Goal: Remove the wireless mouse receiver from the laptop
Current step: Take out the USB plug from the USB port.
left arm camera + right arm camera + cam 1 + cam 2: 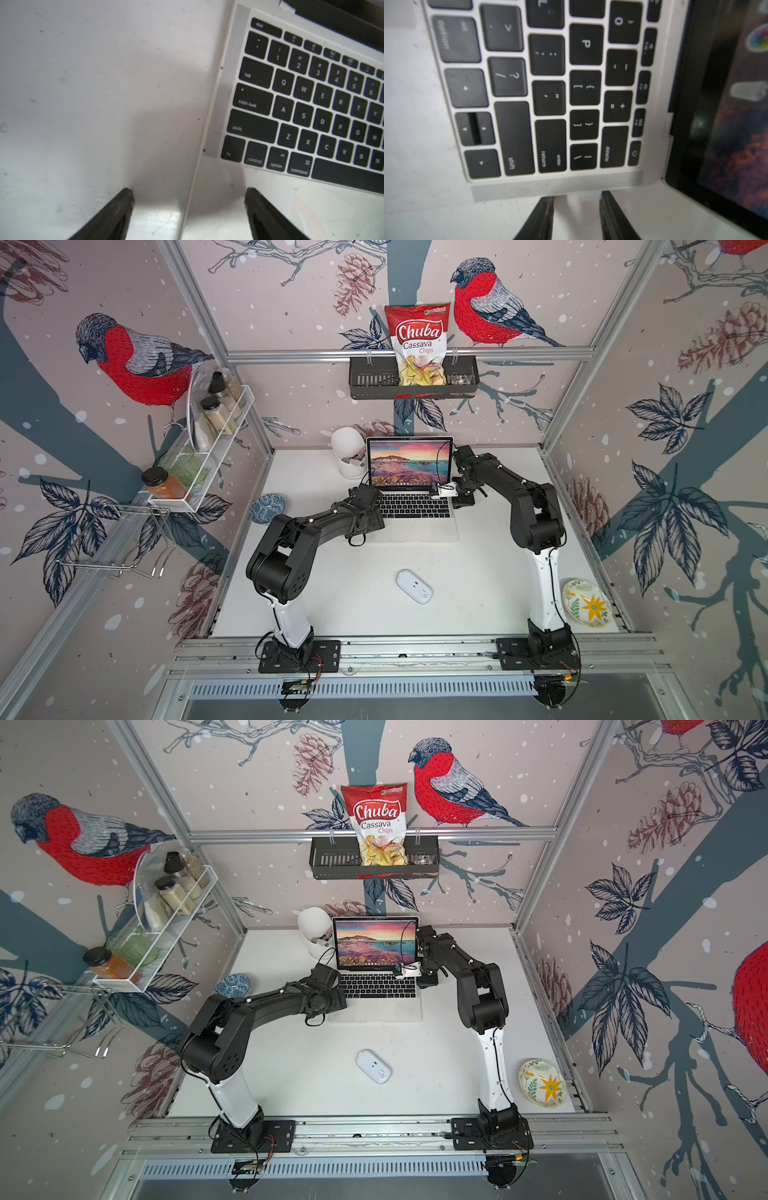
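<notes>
The open silver laptop sits at the back of the table, its screen lit. A small pale stub, the wireless mouse receiver, pokes out of the laptop's right edge beside the speaker grille. My right gripper is at that edge and open. The stub lies between its fingers, against one pad, with a gap to the other. My left gripper is wide open, straddling the laptop's left edge near the front corner. The wireless mouse lies white underside up at the table's front centre.
A white cup stands behind the laptop's left corner. A blue bowl lies left of the left arm, and a floral plate at the front right. A spice rack and a chips bag hang on the walls.
</notes>
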